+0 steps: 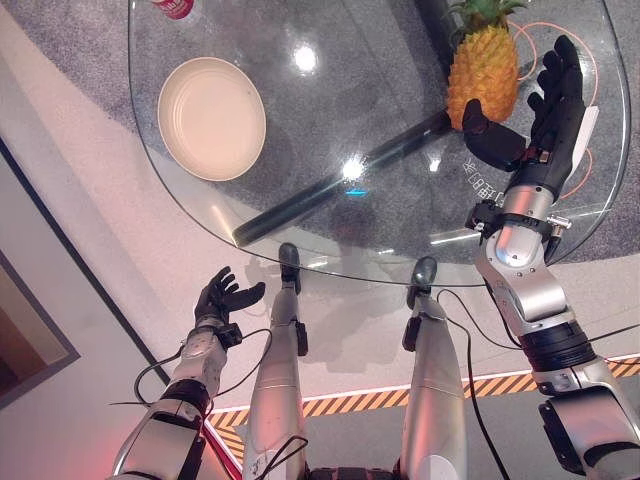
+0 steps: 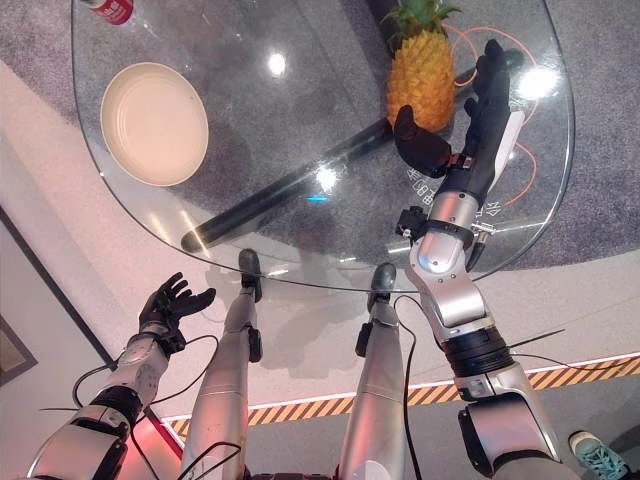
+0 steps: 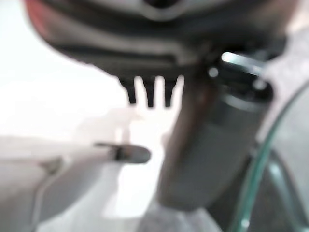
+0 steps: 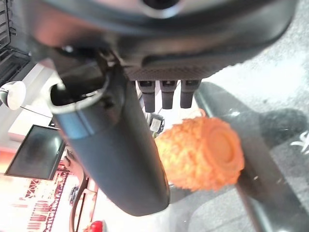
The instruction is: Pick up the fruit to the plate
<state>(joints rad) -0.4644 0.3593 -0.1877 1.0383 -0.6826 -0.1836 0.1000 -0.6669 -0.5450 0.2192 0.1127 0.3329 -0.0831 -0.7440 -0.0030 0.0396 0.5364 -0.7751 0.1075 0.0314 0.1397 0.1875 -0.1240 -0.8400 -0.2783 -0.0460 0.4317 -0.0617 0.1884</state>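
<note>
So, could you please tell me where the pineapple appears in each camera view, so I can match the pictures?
Left eye view: pineapple, upper right on the glass table, beside the open right hand.
Right eye view: top, right of centre, left of that hand.
Left wrist view: I cannot make it out.
Right wrist view: centre, seen end-on past the hand.
Shared landmark: the cream plate, far to the pineapple's left in both eye views.

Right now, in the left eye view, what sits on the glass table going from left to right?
Red can → round cream plate → orange pineapple with green crown → dark right hand, open beside the pineapple.
</note>
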